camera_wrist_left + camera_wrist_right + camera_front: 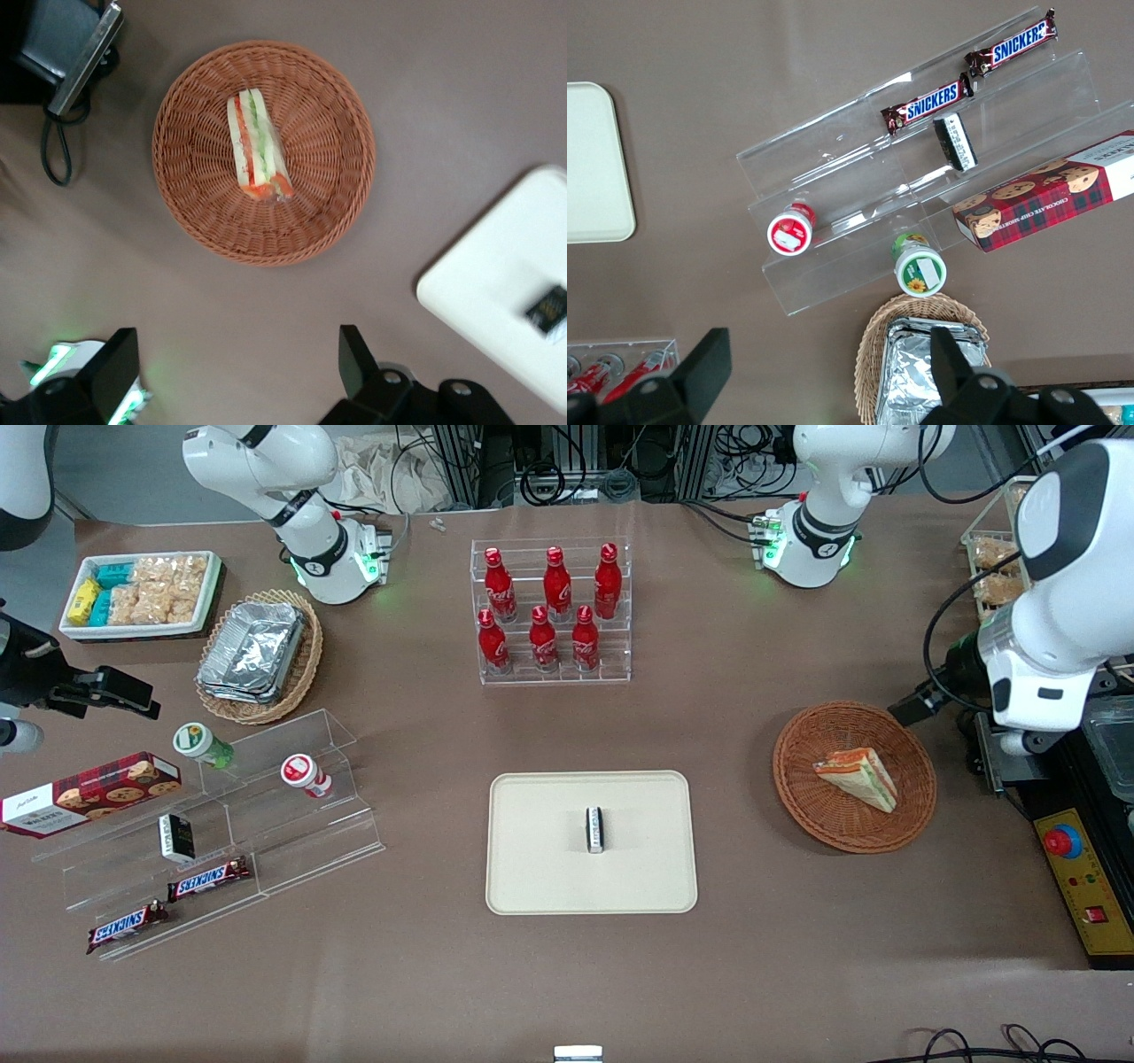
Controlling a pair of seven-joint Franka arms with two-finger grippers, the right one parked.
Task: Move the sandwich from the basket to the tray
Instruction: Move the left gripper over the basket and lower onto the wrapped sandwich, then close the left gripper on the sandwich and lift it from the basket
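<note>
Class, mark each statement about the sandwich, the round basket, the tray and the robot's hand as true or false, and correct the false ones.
1. The sandwich lies in the basket. True.
2. The tray holds nothing. False: a small dark packet lies on it.
3. The hand is open, above the table beside the basket. True.
4. The hand grips the sandwich. False: it is apart from it and holds nothing.
5. Six red bottles stand in a clear rack. True.
</note>
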